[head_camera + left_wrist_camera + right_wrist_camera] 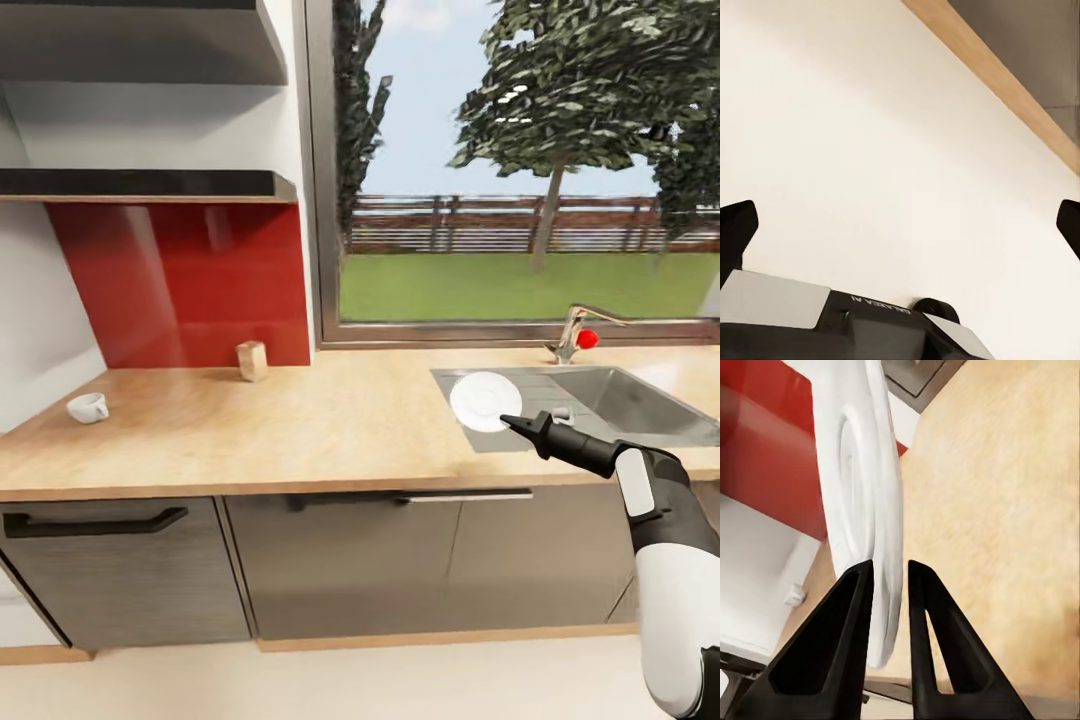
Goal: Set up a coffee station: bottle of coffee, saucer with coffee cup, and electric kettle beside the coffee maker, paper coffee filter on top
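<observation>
The white saucer [483,399] hangs over the left end of the sink's draining board, tilted with its face toward me. My right gripper [507,421] is shut on its near rim. In the right wrist view the saucer [862,487] shows edge-on, its rim pinched by the right gripper [889,568] between two black fingers [840,622]. A small white coffee cup [88,407] sits at the far left of the light-wood countertop [330,425]. My left gripper [900,219] is open, its fingertips [736,225] wide apart over pale floor.
A small tan block-like object [252,360] stands by the red backsplash [190,280]. A steel sink [630,400] with a tap [575,335] takes up the right of the counter under the window. Dark shelves [150,184] hang at upper left. Grey cabinet fronts [380,560] are below.
</observation>
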Robot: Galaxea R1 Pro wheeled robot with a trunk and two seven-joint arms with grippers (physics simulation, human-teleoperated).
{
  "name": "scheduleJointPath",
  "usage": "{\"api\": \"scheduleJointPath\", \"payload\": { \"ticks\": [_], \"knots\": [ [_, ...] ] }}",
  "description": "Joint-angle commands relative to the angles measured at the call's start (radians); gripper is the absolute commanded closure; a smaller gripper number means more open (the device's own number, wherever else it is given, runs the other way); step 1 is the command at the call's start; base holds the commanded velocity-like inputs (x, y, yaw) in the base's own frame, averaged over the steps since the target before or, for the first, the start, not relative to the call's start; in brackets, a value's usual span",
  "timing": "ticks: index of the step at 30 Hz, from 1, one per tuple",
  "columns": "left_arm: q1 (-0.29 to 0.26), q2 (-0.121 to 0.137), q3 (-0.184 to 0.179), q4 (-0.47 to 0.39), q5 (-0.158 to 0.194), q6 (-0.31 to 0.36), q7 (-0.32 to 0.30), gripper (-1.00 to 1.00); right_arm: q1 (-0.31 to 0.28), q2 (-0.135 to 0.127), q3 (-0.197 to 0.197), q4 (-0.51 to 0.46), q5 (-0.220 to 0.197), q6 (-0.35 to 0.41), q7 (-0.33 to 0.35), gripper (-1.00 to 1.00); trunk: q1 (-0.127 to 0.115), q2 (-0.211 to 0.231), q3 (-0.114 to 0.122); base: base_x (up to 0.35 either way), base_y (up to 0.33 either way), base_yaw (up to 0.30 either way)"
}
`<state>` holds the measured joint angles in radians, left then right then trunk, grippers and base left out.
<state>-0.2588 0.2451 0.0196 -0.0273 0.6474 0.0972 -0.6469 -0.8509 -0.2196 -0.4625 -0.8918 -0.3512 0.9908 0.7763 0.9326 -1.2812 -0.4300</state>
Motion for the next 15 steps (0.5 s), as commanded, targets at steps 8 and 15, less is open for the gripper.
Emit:
{"api": "scheduleJointPath", "payload": {
  "ticks": [8,15],
  "knots": [
    [0.0,0.0,0.003,0.0,0.007,0.01,-0.004,-1.0,0.0,0.0,-0.003,0.001,0.001,0.005,0.008,1.0,0.0,-0.001,-0.001,0.078,-0.094,-0.26],
    [0.0,0.0,0.003,0.0,0.006,0.01,-0.003,-1.0,0.0,0.0,-0.004,0.001,0.001,0.005,0.008,1.0,0.0,-0.001,-0.001,0.05,-0.152,-0.182]
  ]
}}
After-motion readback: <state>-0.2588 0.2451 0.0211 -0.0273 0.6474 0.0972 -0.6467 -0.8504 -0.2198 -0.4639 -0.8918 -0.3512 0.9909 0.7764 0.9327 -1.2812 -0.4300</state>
